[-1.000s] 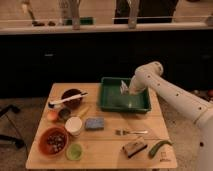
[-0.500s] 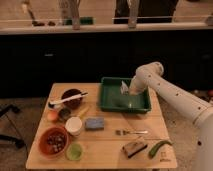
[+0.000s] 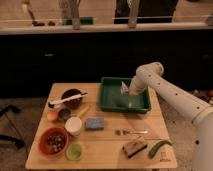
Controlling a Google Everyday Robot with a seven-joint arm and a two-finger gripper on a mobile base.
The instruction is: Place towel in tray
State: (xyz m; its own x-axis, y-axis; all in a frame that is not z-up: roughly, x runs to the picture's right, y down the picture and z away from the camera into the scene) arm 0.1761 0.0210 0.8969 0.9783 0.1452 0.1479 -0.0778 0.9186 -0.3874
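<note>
On my one camera view, the arm (image 3: 165,87) reaches in from the right and bends down over the green tray (image 3: 111,96), which sits at the back right of the wooden table (image 3: 107,145). The gripper (image 3: 129,93) is above the tray. I cannot tell whether the claw is clamped on anything or open. On the left of the table I see a dark bowl (image 3: 71,98), a white cup (image 3: 73,125), a red bowl (image 3: 53,141) and the folded blue-grey towel (image 3: 94,123). A fork (image 3: 131,132) lies in front of the tray.
</note>
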